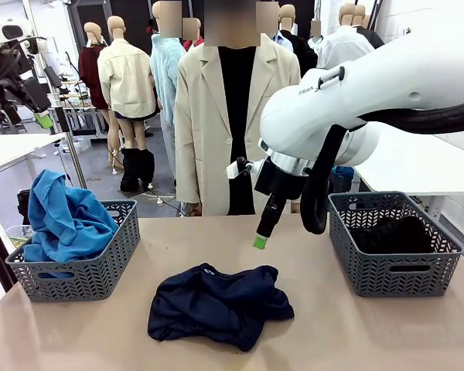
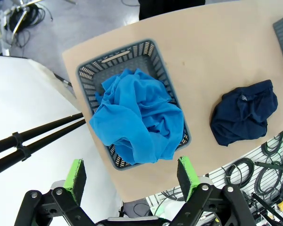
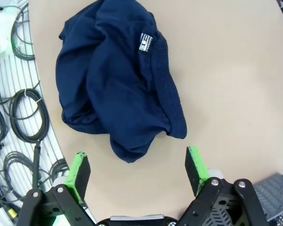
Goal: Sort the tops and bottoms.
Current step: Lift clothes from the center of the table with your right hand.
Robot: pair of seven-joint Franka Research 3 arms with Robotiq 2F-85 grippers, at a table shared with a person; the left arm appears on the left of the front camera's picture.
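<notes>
Navy garment; bright blue garments; black garment; grey lattice baskets.

The black garment sits mostly hidden by its basket's wall.

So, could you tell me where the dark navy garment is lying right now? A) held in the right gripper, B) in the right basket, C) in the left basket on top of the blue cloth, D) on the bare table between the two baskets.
D: the dark navy garment lies crumpled on the table, between the left basket and the right basket, with the right gripper open above it.
</notes>
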